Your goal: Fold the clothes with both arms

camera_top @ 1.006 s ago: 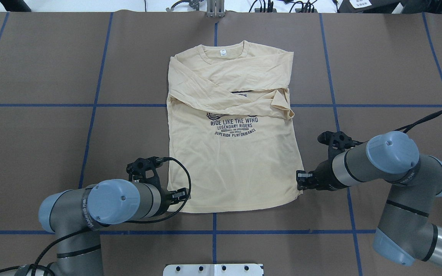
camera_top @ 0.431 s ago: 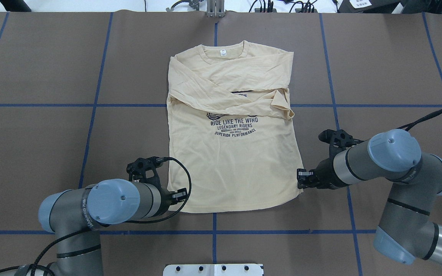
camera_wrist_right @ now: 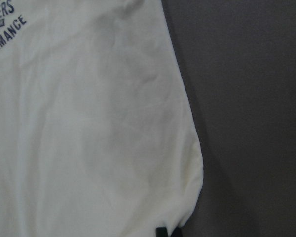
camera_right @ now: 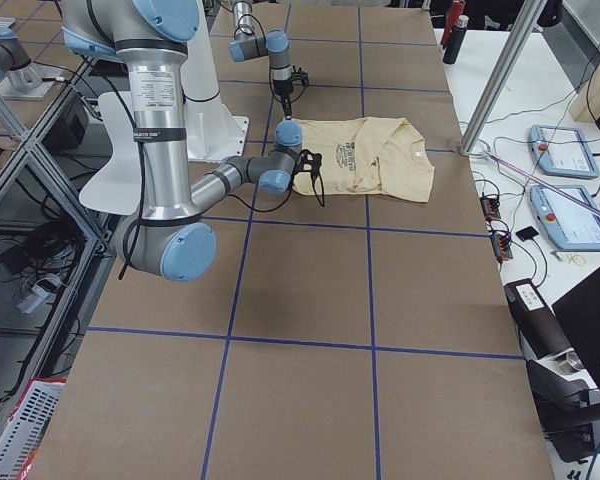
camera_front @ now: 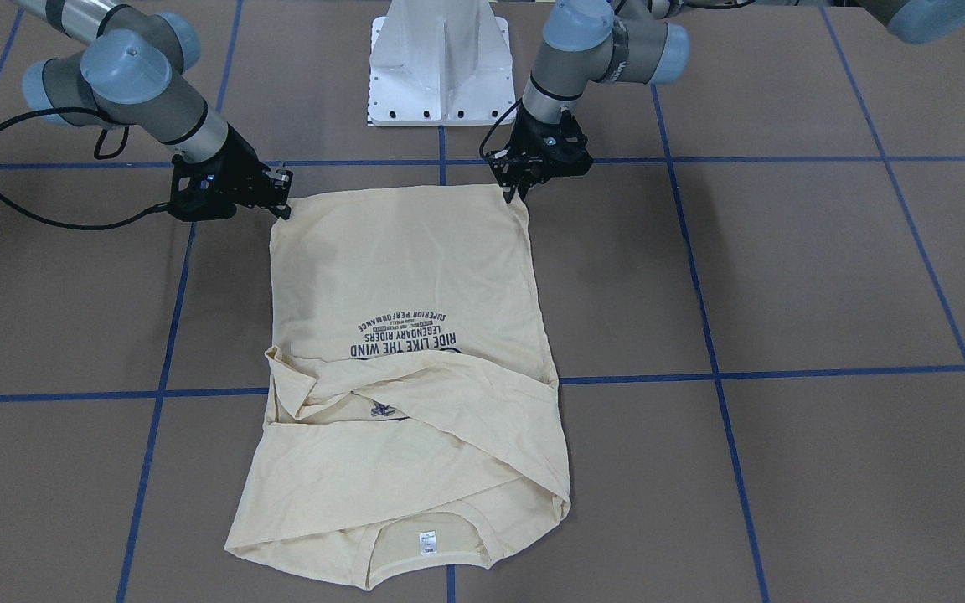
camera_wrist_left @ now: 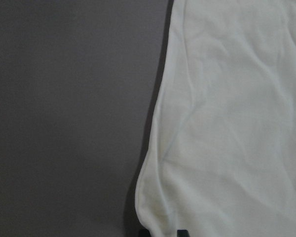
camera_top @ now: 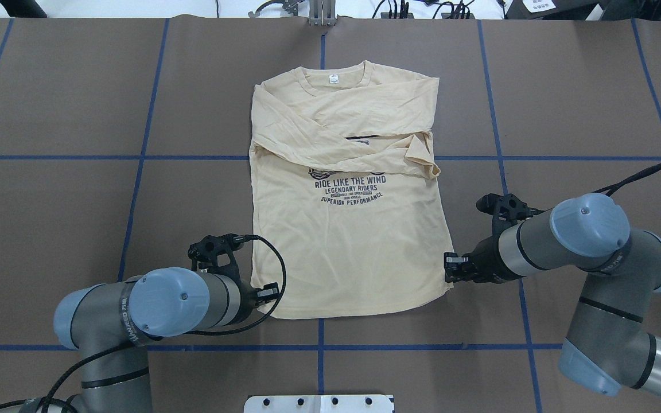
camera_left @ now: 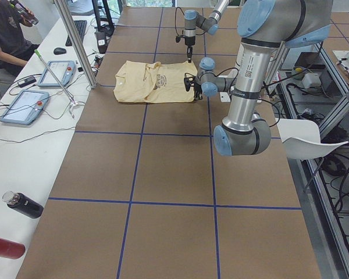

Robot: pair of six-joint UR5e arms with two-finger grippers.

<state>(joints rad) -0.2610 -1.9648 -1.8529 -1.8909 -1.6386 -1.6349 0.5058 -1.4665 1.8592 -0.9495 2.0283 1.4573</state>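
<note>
The cream-yellow T-shirt (camera_top: 348, 241) lies flat on the brown table, print up, sleeves crossed over the chest and neck label at the far end. It also shows in the front view (camera_front: 403, 268). My left gripper (camera_top: 270, 293) is low at the shirt's near left hem corner, and my right gripper (camera_top: 448, 268) is at the near right hem corner. In the front view the left gripper (camera_front: 509, 194) and right gripper (camera_front: 286, 205) touch those corners. Each wrist view shows pale cloth (camera_wrist_left: 227, 123) (camera_wrist_right: 89, 123) running down between close-set fingertips, the right shut on the hem and the left still closing on it.
The white pedestal base (camera_front: 441, 67) stands behind the shirt's hem. Blue tape lines (camera_top: 141, 158) grid the brown table cover. A side table with tablets (camera_left: 23, 107) and a seated operator (camera_left: 6, 40) is past the far edge. Bottles (camera_left: 23, 204) lie there too.
Both arms have shifted only very slightly at the hem corners. The shirt lies as before.
</note>
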